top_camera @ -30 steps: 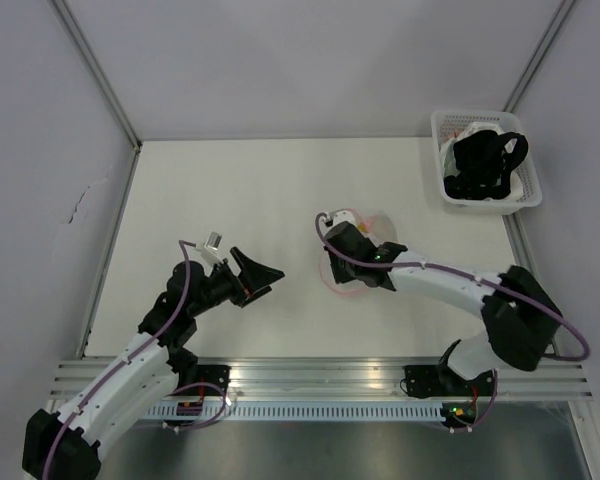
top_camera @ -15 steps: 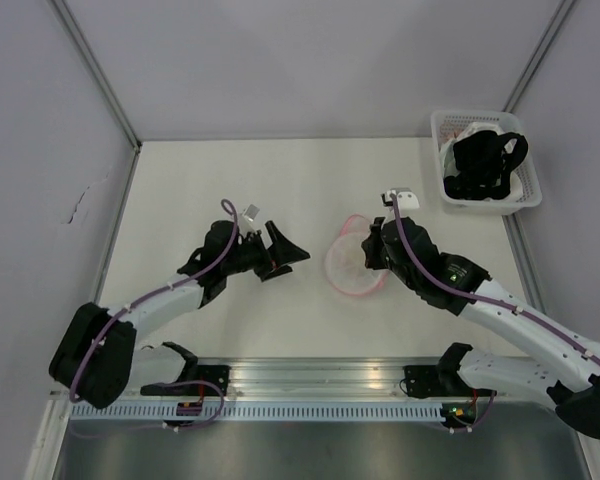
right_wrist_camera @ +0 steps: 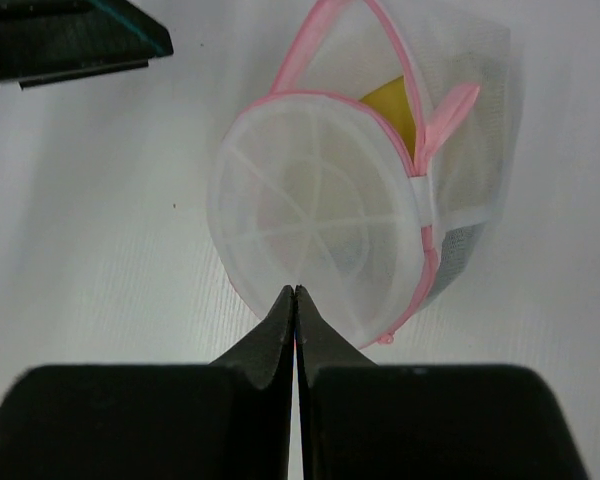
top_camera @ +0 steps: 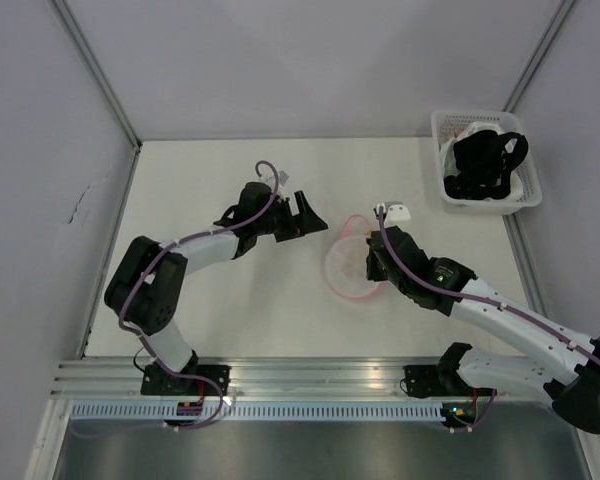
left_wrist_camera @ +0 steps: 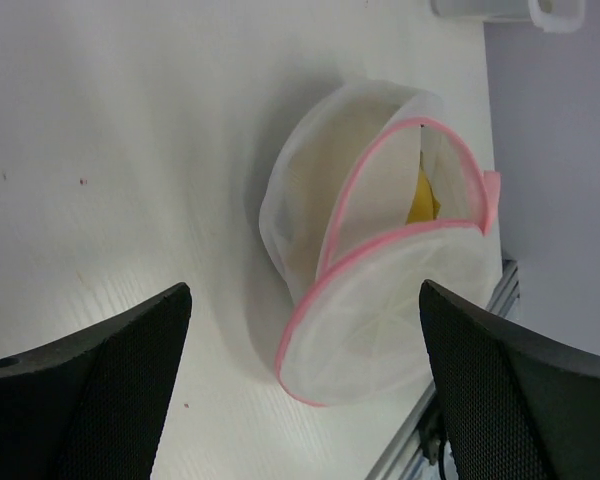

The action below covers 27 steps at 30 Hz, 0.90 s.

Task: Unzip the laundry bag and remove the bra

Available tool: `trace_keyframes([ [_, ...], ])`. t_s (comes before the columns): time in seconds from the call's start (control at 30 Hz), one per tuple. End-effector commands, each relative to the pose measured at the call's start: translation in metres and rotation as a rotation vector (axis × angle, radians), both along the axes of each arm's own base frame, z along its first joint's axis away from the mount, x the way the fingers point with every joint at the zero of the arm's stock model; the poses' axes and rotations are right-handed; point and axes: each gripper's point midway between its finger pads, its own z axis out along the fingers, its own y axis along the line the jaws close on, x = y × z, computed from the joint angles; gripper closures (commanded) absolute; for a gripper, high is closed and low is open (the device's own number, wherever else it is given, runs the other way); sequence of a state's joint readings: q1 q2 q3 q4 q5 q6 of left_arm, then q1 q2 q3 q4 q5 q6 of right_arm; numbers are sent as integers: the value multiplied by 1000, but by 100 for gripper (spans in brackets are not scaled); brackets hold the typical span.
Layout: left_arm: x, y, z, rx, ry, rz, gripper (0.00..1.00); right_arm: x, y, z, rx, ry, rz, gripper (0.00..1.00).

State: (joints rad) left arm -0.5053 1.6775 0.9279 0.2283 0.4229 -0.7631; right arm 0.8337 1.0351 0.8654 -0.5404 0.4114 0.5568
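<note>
The laundry bag [top_camera: 346,270] lies mid-table, its pink-trimmed round lid unzipped and swung open. The left wrist view shows the bag [left_wrist_camera: 305,190] with the yellow bra [left_wrist_camera: 423,195] inside the gap. The right wrist view also shows the bag [right_wrist_camera: 320,215] and the bra [right_wrist_camera: 388,105]. My right gripper [top_camera: 371,266] is shut, its tips [right_wrist_camera: 296,290] above the lid. My left gripper [top_camera: 310,215] is open wide and empty, left of the bag and apart from it, with the bag between its spread fingers in the left wrist view [left_wrist_camera: 305,290].
A white plastic basket [top_camera: 443,185] holding a black strappy garment [top_camera: 488,160] stands at the back right corner. A metal rail [top_camera: 310,378] runs along the near table edge. Grey walls close in the left, back and right sides.
My left gripper has swung down and right, toward the bag. My right gripper rose and moved a little right, and the lid now stands open.
</note>
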Motion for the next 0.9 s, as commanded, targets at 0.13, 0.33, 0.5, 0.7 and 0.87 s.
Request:
trace_keyframes([
  [0.13, 32, -35, 8, 43, -222, -224, 4, -5, -1, 2, 35, 3, 5, 99],
  [0.33, 29, -65, -13, 4, -223, -398, 6, -8, -1, 1, 38, 11, 12, 100],
  [0.5, 19, -89, -21, -31, -255, -524, 7, -8, -3, -1, 29, 11, 8, 99],
  [0.7, 16, -97, -26, -62, -232, -558, 35, -9, -4, -6, 28, 20, 8, 100],
  [0.87, 10, -98, -30, -67, -218, -563, 75, -9, -7, -7, 26, 21, 2, 99],
])
